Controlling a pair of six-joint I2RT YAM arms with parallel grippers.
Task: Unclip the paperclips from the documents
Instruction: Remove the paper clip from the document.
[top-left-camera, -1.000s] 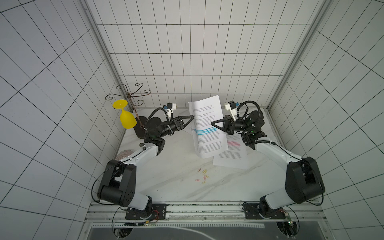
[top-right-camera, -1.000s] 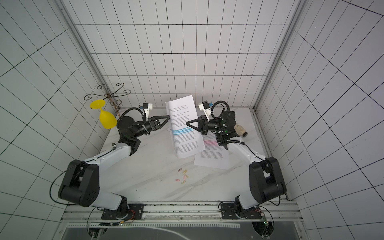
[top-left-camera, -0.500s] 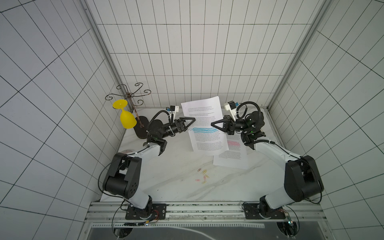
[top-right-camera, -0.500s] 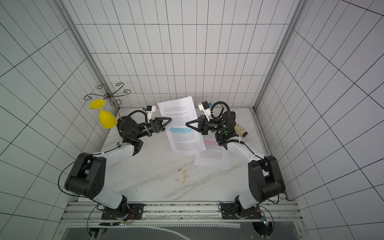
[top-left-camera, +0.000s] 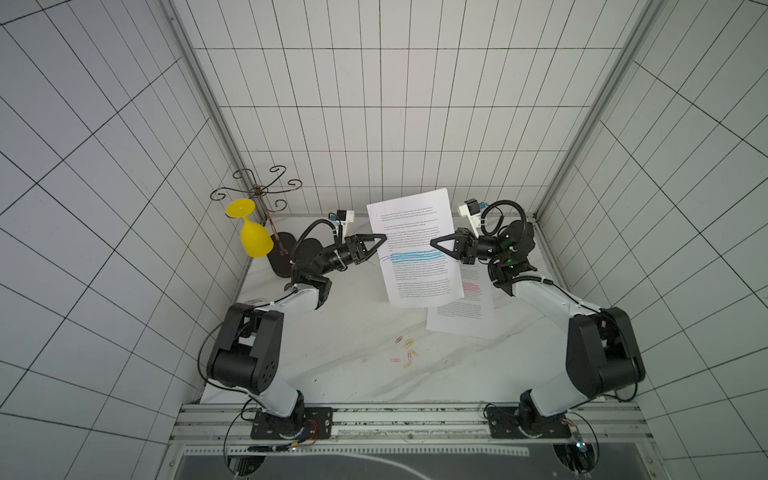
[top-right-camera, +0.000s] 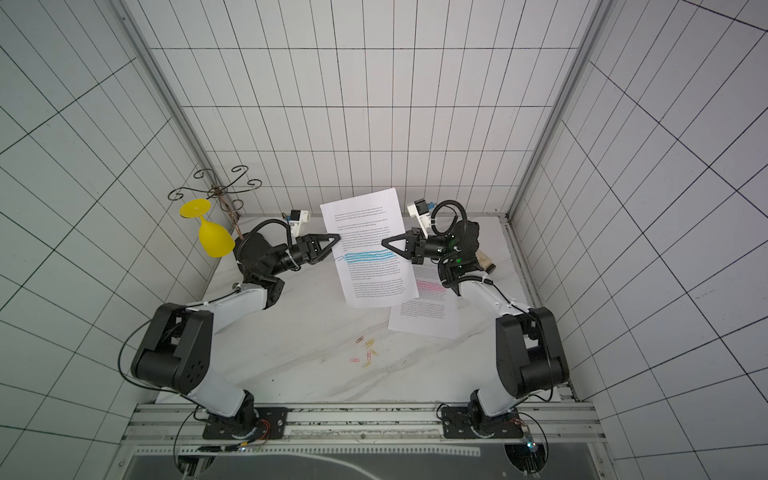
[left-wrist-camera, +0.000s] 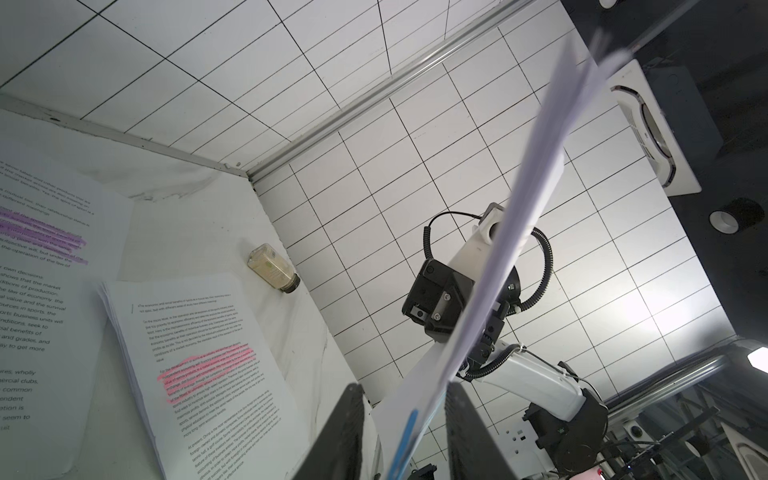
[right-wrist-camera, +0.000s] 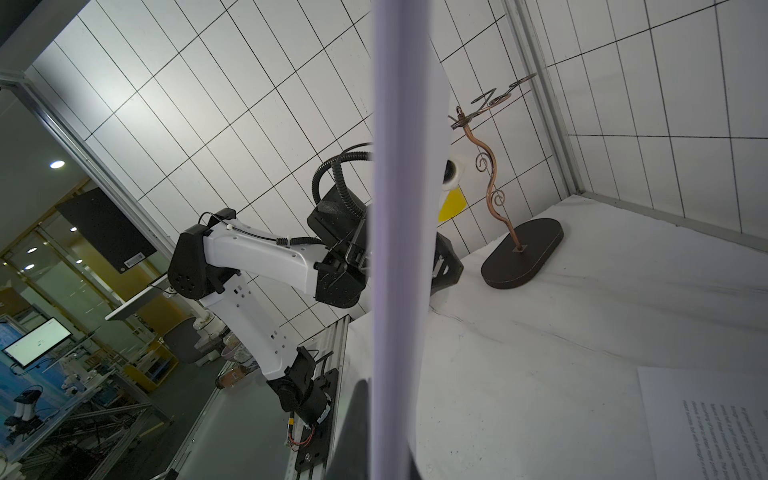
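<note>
Enclosure: white tiled walls (top-left-camera: 374, 124), dark grout, on three sides; aluminium corner posts (top-left-camera: 188, 54) at 11 and 1 o'clock in both top views. Bench is a white marbled tabletop (top-left-camera: 332, 374), slotted aluminium rail (top-left-camera: 415, 415) along 6 o'clock. Right wrist view shows an outer room: recessed ceiling lights (right-wrist-camera: 57, 164) on, lit monitor (right-wrist-camera: 39, 340). Left wrist view: square ceiling vent (left-wrist-camera: 648, 124).
</note>
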